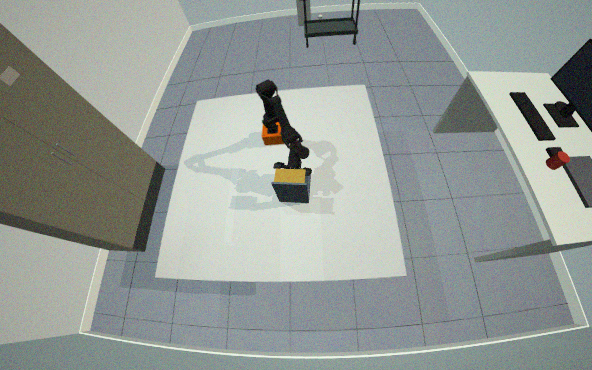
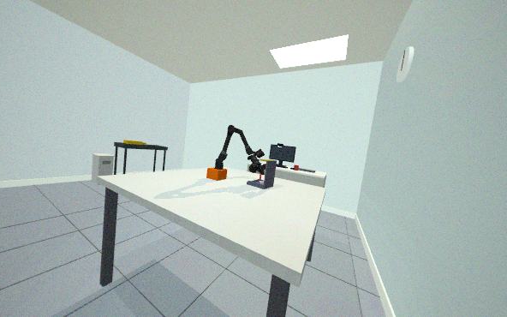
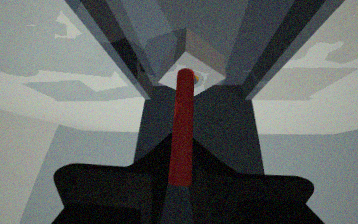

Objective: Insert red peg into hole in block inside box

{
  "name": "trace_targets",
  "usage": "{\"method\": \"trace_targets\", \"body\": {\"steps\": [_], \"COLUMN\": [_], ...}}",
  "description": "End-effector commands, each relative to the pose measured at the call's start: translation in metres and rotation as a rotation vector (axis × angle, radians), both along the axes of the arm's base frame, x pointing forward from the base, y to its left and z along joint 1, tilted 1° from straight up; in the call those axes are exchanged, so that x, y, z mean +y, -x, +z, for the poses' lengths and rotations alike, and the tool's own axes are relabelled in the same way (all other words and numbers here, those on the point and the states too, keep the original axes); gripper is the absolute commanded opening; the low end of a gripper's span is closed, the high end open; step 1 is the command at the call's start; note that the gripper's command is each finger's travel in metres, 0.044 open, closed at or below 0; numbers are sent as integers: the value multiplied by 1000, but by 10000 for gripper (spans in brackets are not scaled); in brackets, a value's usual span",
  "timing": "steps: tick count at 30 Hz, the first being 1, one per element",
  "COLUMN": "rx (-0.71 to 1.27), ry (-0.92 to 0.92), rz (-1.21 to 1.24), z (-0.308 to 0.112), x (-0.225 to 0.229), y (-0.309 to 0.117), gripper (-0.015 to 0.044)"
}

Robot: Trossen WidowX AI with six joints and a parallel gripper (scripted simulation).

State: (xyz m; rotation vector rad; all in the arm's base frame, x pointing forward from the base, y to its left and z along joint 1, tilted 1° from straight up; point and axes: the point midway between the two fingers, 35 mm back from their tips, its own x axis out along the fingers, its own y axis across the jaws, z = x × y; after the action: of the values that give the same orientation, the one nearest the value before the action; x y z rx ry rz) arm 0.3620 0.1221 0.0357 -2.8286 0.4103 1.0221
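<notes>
The red peg (image 2: 260,176) (image 3: 183,125) is held about upright in my gripper (image 2: 259,171) (image 3: 179,137), which is shut on it. The box (image 1: 292,193) (image 2: 270,175) stands in front of the arm. Its yellow roof (image 1: 290,176) (image 2: 265,160) hides my fingertips in the top view; in the exterior view they are lower than the roof. The block (image 3: 171,75) has a pale top in the wrist view. The peg's lower end overlaps that top and covers part of the hole. Whether the tip touches the block or is over the hole cannot be told.
The box's side walls rise on both sides of the block, and its dark back wall (image 3: 225,125) is beyond the peg. The orange arm base (image 1: 272,138) (image 2: 217,174) stands behind on the white table (image 1: 228,240) (image 2: 229,206). A desk with a monitor stands apart.
</notes>
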Motion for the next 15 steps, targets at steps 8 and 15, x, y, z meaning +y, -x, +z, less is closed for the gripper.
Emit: {"method": "trace_targets", "body": {"steps": [8, 15], "rx": [-1, -2], "ry": [0, 0], "rz": [5, 5], "z": [0, 1], "x": [-1, -2], "y": [-8, -12], "gripper": [0, 0]}}
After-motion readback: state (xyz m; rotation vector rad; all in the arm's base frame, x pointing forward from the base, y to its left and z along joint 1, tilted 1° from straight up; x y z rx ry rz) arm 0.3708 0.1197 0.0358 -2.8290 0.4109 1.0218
